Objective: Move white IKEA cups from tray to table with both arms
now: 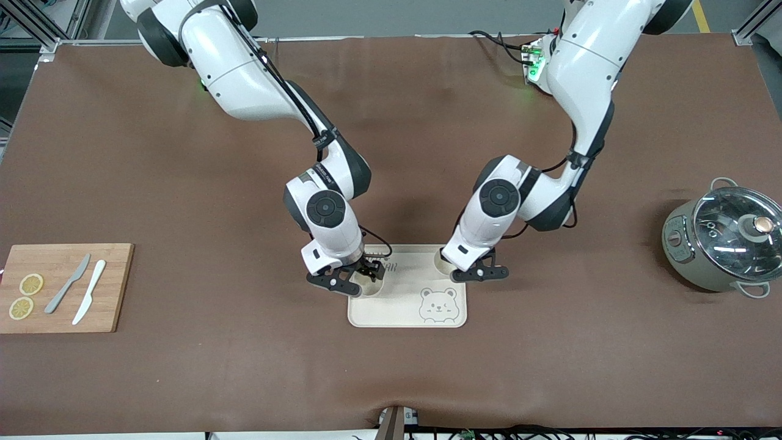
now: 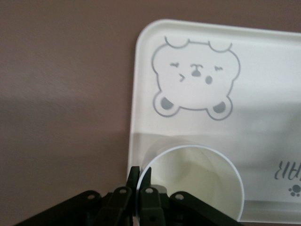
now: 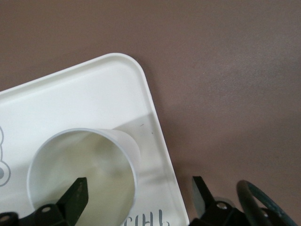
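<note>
Two white cups stand upright on a cream tray (image 1: 403, 311) printed with a bear face, each with its long axis vertical and its open mouth upward.

Cup one (image 2: 195, 181): at the tray's corner toward the left arm's end of the table, on the side farther from the front camera. In the front view only part of its rim (image 1: 441, 261) shows under the wrist. The left gripper (image 2: 139, 181) is low over it; its two fingers (image 2: 146, 178) pinch the rim wall, one inside and one outside, with almost no gap between them.

Cup two (image 3: 82, 174): at the tray's edge toward the right arm's end, slightly nearer the front camera than cup one; its rim shows at (image 1: 371, 287). The right gripper (image 3: 141, 193) is low over it with fingers spread wide; one fingertip (image 3: 77, 193) lies inside the cup's mouth, the other is outside the tray edge above the mat. Neither visibly touches the cup wall.

Tray: rests mid-table on the brown mat (image 1: 244, 366), bear face in the corner nearest the front camera.

Other items: a wooden cutting board (image 1: 61, 287) at the right arm's end, bearing two lemon slices (image 1: 25, 296), a grey knife (image 1: 67, 283) and a white knife (image 1: 89, 291); a glass-lidded pot (image 1: 724, 235) at the left arm's end.
</note>
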`<state>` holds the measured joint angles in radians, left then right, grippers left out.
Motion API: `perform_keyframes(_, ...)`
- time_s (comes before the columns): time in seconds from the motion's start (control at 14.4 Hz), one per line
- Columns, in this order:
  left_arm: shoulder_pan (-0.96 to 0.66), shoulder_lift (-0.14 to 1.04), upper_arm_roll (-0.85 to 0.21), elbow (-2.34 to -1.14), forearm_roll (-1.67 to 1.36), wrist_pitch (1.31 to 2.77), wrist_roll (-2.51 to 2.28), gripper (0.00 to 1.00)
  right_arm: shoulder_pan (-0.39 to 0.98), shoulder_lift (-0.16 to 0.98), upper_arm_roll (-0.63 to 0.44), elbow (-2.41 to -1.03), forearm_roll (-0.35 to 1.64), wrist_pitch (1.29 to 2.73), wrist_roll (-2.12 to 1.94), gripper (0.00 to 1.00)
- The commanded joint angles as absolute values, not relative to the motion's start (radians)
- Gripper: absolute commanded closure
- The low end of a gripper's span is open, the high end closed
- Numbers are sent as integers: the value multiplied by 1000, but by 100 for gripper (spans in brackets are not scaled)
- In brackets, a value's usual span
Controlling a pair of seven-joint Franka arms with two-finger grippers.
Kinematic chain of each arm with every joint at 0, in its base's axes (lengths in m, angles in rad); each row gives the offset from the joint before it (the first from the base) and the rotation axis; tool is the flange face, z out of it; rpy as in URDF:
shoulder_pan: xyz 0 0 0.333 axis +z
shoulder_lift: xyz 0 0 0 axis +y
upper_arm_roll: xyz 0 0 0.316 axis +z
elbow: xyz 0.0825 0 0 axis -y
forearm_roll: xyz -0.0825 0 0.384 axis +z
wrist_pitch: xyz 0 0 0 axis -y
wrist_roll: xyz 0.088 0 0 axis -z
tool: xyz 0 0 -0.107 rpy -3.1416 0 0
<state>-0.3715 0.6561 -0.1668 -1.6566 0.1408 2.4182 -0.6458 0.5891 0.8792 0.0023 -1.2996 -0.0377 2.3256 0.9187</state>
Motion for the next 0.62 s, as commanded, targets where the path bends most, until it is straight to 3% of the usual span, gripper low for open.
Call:
perform_keyframes(0.0,-319,531,-173,-1762,172,2379,-588,100,598,896,-6,-1270,-52,2326,943,60)
perform_keyframes(0.28,-250,407,-181,-1900,170,2381,-485,100,595,896,-6,-1270,-52,2324,942,98)
perform_keyframes(0.55,-193,318,-183,-2025,167,2420,-402,100,595,894,-6,-1267,-52,2324,939,100)
